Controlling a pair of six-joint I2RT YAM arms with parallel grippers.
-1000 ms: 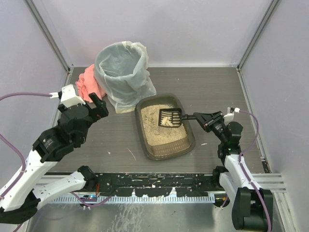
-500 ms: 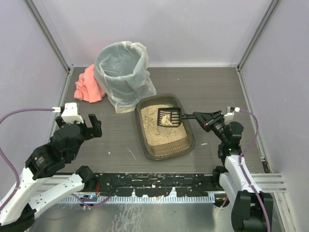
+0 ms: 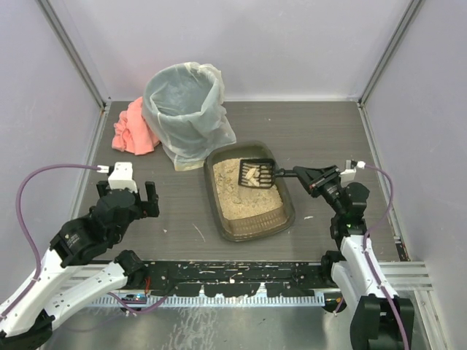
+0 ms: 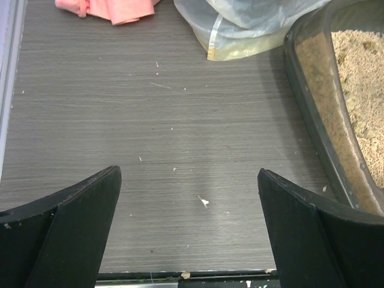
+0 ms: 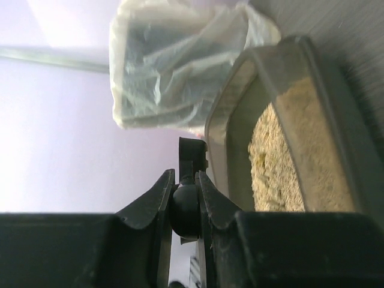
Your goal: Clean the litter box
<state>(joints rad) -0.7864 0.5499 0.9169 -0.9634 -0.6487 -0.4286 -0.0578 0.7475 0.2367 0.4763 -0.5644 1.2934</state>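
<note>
The litter box point(image 3: 286, 216), a shallow dark tray of beige litter, lies mid-table; it also shows in the left wrist view point(image 4: 312, 114) and the right wrist view point(image 5: 231, 150). My right gripper point(image 3: 306, 175) is shut on the handle of a black slotted scoop point(image 3: 257, 173), held over the box's far end with pale clumps in it. In the right wrist view the gripper point(image 5: 186, 180) clamps the scoop handle point(image 5: 191, 157). My left gripper point(image 3: 131, 203) is open and empty, left of the box, over bare table point(image 4: 189, 204).
A tall bin with whitish plastic liner point(image 3: 186, 109) stands behind the box, also in the right wrist view point(image 5: 174, 72). A pink cloth point(image 3: 131, 130) lies to its left. Small crumbs dot the table point(image 4: 204, 201). Purple walls enclose the table.
My left arm has pulled back toward the near edge and lowered, away from the bin. The scoop has stayed about where it was over the box.
</note>
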